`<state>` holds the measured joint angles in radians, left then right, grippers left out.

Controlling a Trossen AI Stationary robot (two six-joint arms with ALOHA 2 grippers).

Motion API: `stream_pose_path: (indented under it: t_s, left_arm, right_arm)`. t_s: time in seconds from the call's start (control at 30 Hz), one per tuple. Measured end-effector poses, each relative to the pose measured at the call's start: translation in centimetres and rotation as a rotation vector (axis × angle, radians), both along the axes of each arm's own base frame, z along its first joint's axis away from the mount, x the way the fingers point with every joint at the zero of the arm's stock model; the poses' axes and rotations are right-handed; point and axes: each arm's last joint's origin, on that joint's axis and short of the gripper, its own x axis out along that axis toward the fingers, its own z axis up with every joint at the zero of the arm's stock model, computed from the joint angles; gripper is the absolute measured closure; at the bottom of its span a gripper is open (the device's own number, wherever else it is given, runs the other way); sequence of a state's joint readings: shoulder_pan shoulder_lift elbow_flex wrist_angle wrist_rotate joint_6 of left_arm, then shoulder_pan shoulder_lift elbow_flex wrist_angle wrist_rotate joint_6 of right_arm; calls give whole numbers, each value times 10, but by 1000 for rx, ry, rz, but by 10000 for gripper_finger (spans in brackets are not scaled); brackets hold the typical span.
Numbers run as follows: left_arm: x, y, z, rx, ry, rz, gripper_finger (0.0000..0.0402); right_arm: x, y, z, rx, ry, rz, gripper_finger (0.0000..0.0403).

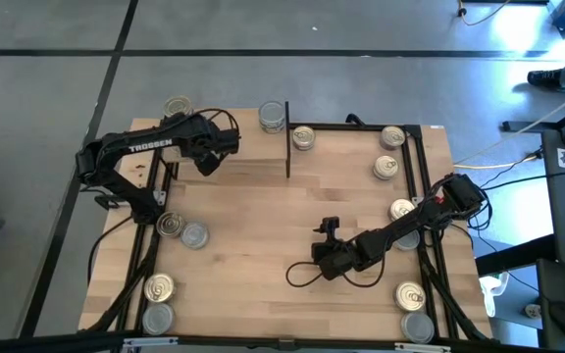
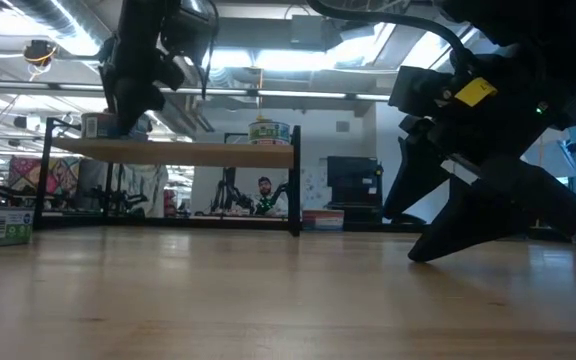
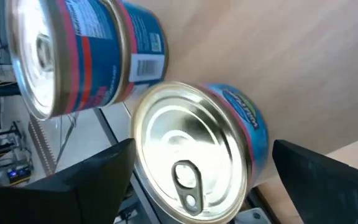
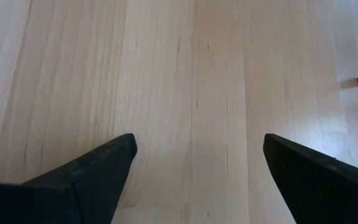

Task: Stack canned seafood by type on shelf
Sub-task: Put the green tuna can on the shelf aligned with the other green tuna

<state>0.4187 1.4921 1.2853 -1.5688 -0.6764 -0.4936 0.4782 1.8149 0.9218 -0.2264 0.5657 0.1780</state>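
Note:
On the shelf (image 2: 188, 153) a gold-lidded tin with a pull tab and a blue label (image 3: 197, 155) stands on its base. My left gripper (image 3: 204, 144) is open, one finger on either side of this tin, coming down at a slant. Beside it, a stack of two blue-labelled tins (image 3: 73, 56) stands near the shelf's left end (image 1: 178, 106). Another tin stack (image 1: 273, 118) is at the shelf's right end. From above, my left gripper (image 1: 206, 157) hides the gold-lidded tin. My right gripper (image 1: 329, 233) hangs open over bare tabletop (image 4: 194, 168).
Loose tins lie on the table: two at the left (image 1: 172, 226), two at the near left (image 1: 158, 287), several along the right side (image 1: 392, 137) and two at the near right (image 1: 410, 294). Black shelf posts (image 1: 287, 152) rise at the shelf's ends. The table's middle is bare wood.

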Motion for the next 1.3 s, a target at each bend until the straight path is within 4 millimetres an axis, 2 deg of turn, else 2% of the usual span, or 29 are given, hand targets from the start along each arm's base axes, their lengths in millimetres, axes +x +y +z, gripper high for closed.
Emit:
stream_pose_path:
  t_s: [0.47,0.87,1.1,1.3]
  left_arm:
    - [-1,3,1,8,-2,13,27]
    - [-5,2,-8,2,31,27,27]
    - [6,-10,4,22,-16,-41,27]
    - [22,-36,23,-20,-133,-135,27]
  right_arm:
    - [0,0,0,2,0,1,41]
    - [0,0,0,6,2,3,41]
    - [0,0,0,7,2,3,41]
    - [0,0,0,7,2,3,41]
